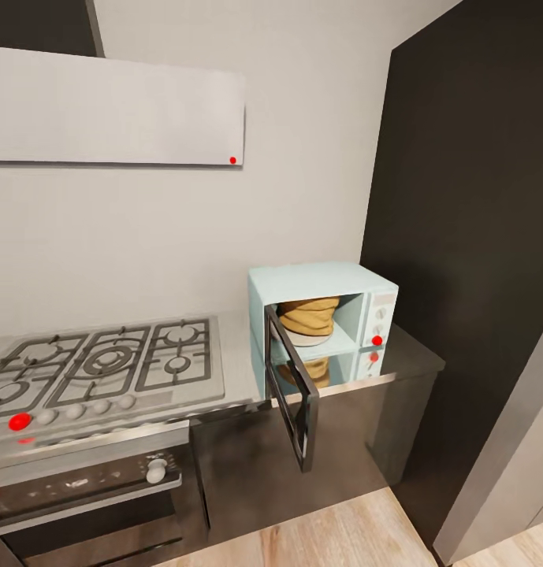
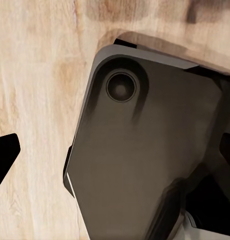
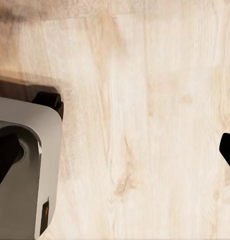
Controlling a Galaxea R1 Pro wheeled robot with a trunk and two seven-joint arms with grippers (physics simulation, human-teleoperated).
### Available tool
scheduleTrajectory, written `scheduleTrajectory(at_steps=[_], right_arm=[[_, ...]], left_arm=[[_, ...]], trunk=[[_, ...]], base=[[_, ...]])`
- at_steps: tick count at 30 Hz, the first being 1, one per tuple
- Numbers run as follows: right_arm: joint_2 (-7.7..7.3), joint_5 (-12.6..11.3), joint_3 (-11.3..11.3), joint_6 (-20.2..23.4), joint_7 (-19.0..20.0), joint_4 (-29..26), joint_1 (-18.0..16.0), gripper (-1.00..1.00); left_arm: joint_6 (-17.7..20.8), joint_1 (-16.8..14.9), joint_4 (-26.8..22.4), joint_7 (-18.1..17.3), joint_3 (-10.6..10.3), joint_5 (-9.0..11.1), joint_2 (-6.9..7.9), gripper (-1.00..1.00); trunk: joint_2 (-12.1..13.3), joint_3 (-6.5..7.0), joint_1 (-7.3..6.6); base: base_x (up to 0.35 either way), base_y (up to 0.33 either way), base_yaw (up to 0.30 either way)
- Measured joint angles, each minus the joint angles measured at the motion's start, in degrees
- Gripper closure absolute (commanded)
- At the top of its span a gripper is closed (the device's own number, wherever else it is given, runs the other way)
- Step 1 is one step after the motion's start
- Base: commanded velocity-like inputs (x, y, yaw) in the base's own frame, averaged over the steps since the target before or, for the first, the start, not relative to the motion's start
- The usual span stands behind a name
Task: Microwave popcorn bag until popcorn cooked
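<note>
The microwave stands on the steel countertop just right of the gas hob, its dark glass door swung wide open toward the room, and the popcorn bag sits inside the cavity on a pale turntable plate. A tall dark cabinet rises close on the right, a range hood hangs above the hob, and an oven sits below it. Both wrist views look down on the wooden floor and the robot's base; whether either gripper is open or closed cannot be told.
</note>
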Motion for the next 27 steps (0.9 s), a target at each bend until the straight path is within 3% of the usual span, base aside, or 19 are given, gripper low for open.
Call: scheduleTrajectory(at_steps=[6, 10, 15, 18, 20, 24, 27], right_arm=[[-0.01, 0.0, 0.0, 0.1, 0.1, 0.0, 0.0, -1.00], [-0.06, 0.0, 0.0, 0.1, -0.1, 0.0, 0.0, -1.00], [-0.12, 0.0, 0.0, -0.5, -0.1, 0.0, 0.0, -1.00], [-0.09, 0.0, 0.0, -0.6, -0.2, 0.0, 0.0, -1.00], [-0.13, 0.0, 0.0, -0.7, -0.2, 0.0, 0.0, -1.00], [-0.16, 0.0, 0.0, -0.7, -0.2, 0.0, 0.0, -1.00], [-0.16, 0.0, 0.0, -0.7, -0.2, 0.0, 0.0, -1.00]], left_arm=[[0.0, 0.0, -0.6, -0.1, -0.2, 0.0, -0.02, -1.00], [0.3, 0.0, -4.7, -0.3, -0.4, -0.5, -0.50, -1.00], [1.3, 0.0, -17.6, -0.8, -0.6, -0.8, -0.75, -1.00], [4.8, 0.0, -25.6, -1.0, -0.6, -1.0, -0.79, -1.00], [12.4, 0.0, -37.1, -1.5, -0.7, -1.1, -1.29, -1.00], [20.0, -0.2, -50.2, -2.4, -1.0, -1.1, -1.66, -1.00], [23.7, -4.1, -56.5, -3.5, -5.1, -1.0, -1.86, -1.00]], trunk=[[0.0, 0.00, 0.00], [0.0, 0.00, 0.00], [0.0, 0.01, 0.00], [0.0, 0.01, 0.00], [0.0, 0.02, 0.00], [0.0, 0.02, 0.00], [0.0, 0.02, 0.00]], base=[[0.000, 0.000, 0.000], [0.000, 0.000, 0.000], [0.000, 0.000, 0.000], [0.000, 0.000, 0.000], [0.000, 0.000, 0.000], [0.000, 0.000, 0.000], [0.000, 0.000, 0.000]])
